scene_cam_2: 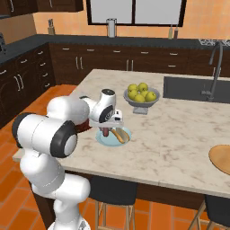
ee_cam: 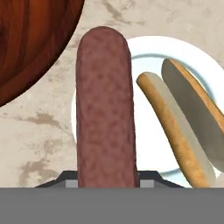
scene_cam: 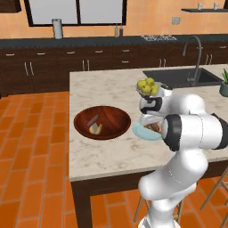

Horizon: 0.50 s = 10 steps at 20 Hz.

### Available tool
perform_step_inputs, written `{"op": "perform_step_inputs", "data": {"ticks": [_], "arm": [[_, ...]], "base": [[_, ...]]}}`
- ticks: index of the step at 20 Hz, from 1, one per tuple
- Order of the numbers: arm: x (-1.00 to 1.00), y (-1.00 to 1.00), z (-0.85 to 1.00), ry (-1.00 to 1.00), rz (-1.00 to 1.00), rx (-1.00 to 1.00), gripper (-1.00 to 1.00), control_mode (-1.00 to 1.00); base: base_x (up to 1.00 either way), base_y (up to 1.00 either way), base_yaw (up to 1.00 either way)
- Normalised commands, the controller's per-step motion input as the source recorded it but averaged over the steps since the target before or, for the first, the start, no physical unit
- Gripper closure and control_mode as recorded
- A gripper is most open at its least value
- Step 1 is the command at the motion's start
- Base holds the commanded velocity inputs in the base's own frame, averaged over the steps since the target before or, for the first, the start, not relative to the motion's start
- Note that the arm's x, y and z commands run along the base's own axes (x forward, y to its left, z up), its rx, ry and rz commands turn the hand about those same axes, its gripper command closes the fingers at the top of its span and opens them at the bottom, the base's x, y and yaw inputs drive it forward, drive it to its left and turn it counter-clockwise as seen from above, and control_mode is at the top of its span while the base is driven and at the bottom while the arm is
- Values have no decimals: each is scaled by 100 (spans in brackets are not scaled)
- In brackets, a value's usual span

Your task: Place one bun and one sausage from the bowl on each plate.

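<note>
My gripper (scene_cam_2: 105, 129) is shut on a reddish-brown sausage (ee_cam: 105, 109), which hangs over the left part of the pale light-blue plate (ee_cam: 188, 57). A split bun (ee_cam: 183, 122) lies on that plate, just right of the sausage. The wide dark wooden bowl (scene_cam: 111, 116) sits left of the plate and holds another sausage (scene_cam: 92, 120) and a bun (scene_cam: 95, 129). In the left base view my arm covers much of the blue plate (scene_cam: 143, 132). The tan plate (scene_cam_2: 222, 157) lies at the counter's right edge, bare.
A grey footed bowl of yellow-green fruit (scene_cam_2: 141, 96) stands just behind the blue plate. A sink (scene_cam_2: 193, 90) with a tall tap (scene_cam_2: 214, 67) is set into the counter at the back right. Stools stand under the counter's near edge.
</note>
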Motion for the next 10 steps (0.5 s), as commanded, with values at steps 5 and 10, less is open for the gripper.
{"op": "perform_step_inputs", "data": {"ticks": [5,10], "arm": [[53,0,-82,-3,5,0,100,-100],[51,-7,-60,0,3,1,100,-100]], "base": [[0,0,0],[0,0,0]]}}
